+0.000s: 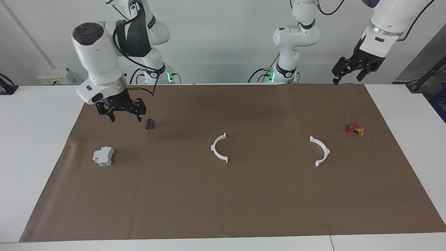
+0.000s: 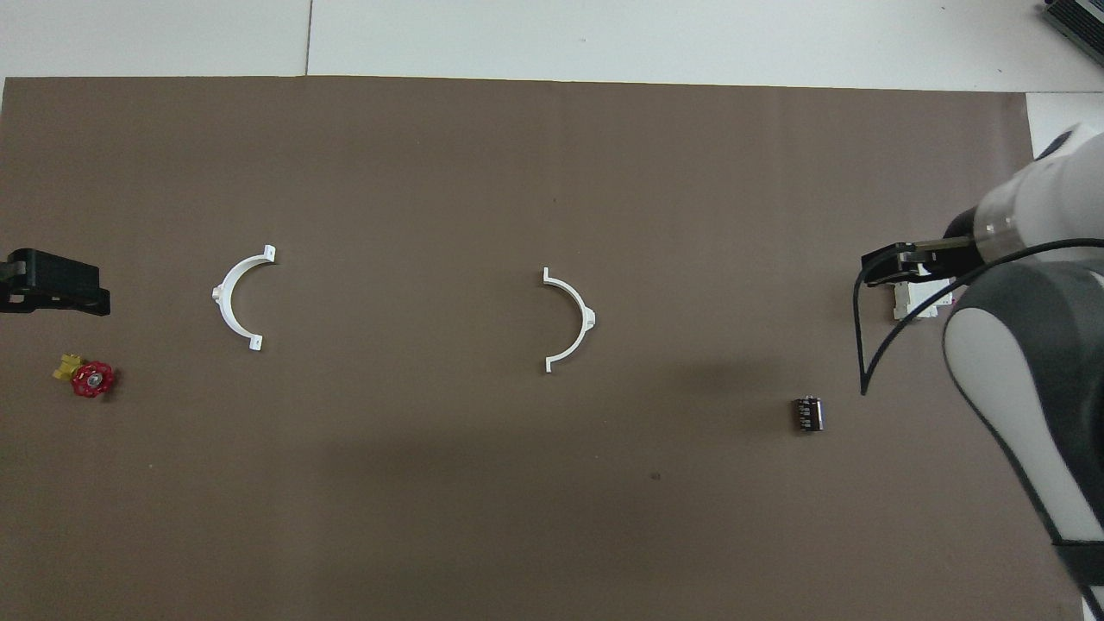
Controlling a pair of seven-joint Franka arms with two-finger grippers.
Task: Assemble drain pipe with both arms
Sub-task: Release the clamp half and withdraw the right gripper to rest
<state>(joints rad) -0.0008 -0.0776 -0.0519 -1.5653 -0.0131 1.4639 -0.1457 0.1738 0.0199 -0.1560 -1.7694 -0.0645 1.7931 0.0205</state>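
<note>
Two thin half-rings (image 1: 219, 148) (image 1: 320, 151) lying apart; light, stiff, slippery; best pinched mid-arc; right gripper (image 1: 121, 111) and left gripper (image 1: 355, 69) spread, empty.

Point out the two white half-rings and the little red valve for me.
Half-ring toward the right arm's end (image 1: 216, 150): facing view, middle of its curved band.
Half-ring toward the left arm's end (image 1: 324, 151): facing view, middle of its curved band.
Red valve (image 1: 352, 127): facing view, red handwheel.
</note>
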